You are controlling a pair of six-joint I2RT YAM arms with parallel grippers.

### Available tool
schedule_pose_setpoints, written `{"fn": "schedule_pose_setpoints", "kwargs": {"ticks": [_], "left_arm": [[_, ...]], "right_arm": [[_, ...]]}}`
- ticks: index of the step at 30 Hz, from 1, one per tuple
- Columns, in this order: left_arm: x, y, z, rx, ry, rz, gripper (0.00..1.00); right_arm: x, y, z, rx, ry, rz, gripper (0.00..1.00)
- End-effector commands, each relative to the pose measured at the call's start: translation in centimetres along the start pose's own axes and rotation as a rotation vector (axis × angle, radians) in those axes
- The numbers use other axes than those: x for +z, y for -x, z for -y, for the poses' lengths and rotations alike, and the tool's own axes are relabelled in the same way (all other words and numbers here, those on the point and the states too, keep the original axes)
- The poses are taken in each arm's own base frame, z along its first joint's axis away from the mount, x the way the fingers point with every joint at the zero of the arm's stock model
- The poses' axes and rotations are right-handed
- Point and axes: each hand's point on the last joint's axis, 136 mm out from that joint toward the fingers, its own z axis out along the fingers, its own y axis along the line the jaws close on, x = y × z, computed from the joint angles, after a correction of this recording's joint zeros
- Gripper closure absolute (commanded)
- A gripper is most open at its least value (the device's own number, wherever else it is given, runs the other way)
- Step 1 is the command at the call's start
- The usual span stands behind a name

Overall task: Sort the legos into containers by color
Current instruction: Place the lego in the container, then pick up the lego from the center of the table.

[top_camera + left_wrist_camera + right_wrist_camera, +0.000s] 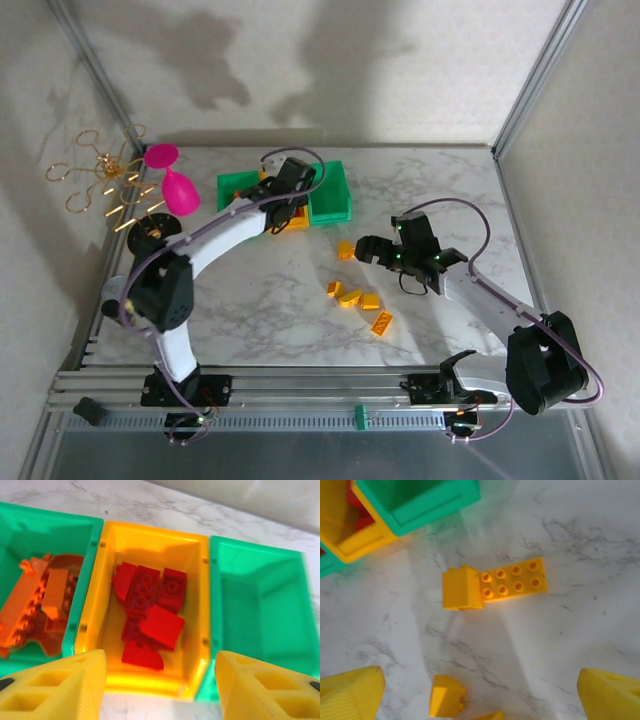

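The right gripper (480,677) hangs over the marble table (560,645) with its jaws spread wide and nothing between them; just ahead of it lies a yellow plate (516,579), bright and glossy, with eight studs in two rows of four; a plain yellow block (462,588) touches its left end, and whether the two are clipped together I cannot tell. The plate's long axis runs nearly parallel to the line between the two fingers, tilted a little, so closing from this pose would take the pair end to end; a turn of the wrist to pinch across the short side looks the safer grip. The right arm is plainly the nearer one. More loose yellow bricks (358,300) lie in a short row on the table, closer to the arm bases.

The left gripper (160,672) hovers above the yellow bin (192,547), jaws parted and holding nothing; red bricks (150,610) are heaped in that bin, and orange bricks (40,605) in the left green bin (75,530); the right green bin (260,565) holds no brick, so it is probably where the yellow ones belong
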Motion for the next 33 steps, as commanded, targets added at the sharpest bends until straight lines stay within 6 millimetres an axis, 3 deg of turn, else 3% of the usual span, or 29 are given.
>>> {"fn": "schedule_pose_setpoints", "kwargs": {"ticks": [1, 7, 11, 21, 27, 33], "left_arm": [[-2.9, -2.8, 0.3, -0.019, -0.068, -0.036, 0.41], [-7.2, -7.1, -1.4, -0.062, -0.146, -0.081, 0.38], [-8.6, -9.5, -2.4, -0.104, -0.197, -0.120, 0.38], [-10.2, -12.1, -5.9, -0.191, -0.204, -0.144, 0.31], [-10.7, -13.1, -7.1, -0.193, -0.203, -0.157, 0.26], [-10.7, -13.8, -7.6, -0.192, -0.207, -0.171, 0.19]], "right_arm": [[-0.6, -1.0, 0.5, -0.042, -0.074, -0.017, 0.01], [0.3, -2.9, 0.5, -0.093, -0.141, -0.069, 0.02], [1.4, -2.5, -0.7, -0.146, -0.156, -0.060, 0.06], [6.8, -0.1, -4.1, -0.282, -0.249, -0.043, 0.20], [9.9, 0.8, -4.1, -0.318, -0.311, -0.043, 0.30], [11.6, 1.4, -3.7, -0.342, -0.362, -0.035, 0.38]]}}
